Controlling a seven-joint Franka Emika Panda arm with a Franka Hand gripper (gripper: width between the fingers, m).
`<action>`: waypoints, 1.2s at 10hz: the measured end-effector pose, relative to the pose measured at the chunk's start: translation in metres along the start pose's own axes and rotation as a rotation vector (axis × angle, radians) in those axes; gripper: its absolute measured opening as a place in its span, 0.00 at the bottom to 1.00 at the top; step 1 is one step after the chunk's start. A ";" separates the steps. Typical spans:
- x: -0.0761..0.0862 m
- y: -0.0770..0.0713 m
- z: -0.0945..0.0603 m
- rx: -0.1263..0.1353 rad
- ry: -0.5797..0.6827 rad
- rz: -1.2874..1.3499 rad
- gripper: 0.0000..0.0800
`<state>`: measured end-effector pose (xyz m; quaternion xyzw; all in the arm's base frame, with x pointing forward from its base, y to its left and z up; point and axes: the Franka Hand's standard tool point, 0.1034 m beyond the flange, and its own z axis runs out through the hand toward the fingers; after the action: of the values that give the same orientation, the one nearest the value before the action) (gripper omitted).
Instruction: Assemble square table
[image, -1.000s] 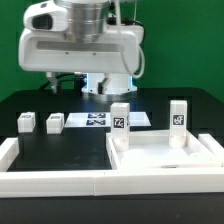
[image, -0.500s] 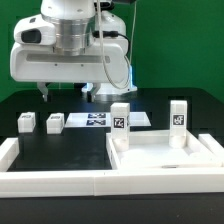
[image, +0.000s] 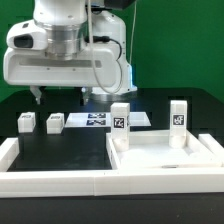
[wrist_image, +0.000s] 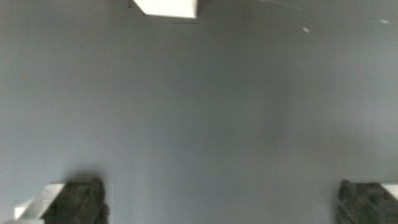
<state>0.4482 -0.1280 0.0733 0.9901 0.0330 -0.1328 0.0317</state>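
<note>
Shifted toward the exterior view's left and a little lower than 0.5 s before, the gripper (image: 61, 99) hung above the black table (image: 75, 145). Its fingers (image: 37, 97) were spread wide with nothing between them. The wrist view agreed: both fingertips (wrist_image: 71, 203) stood far apart over bare dark surface, with a white shape (wrist_image: 166, 7) ahead of them, too little in view to name.

Below the fingers and nearer the camera lay 2 loose posts (image: 26, 122) (image: 55, 122), side by side but not touching. The marker board (image: 97, 120) lay just below the finger on the exterior view's right. Well apart from the fingers on that side, the square table slab (image: 165, 158) rested recessed face up, with 2 upright posts (image: 120, 118) (image: 178, 114) at its far corners.
</note>
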 end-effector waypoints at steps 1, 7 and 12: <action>-0.009 0.005 0.008 0.002 -0.008 -0.007 0.81; -0.026 0.004 0.022 0.019 -0.114 -0.018 0.81; -0.047 0.004 0.060 0.026 -0.439 -0.028 0.81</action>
<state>0.3872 -0.1387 0.0280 0.9372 0.0372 -0.3459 0.0233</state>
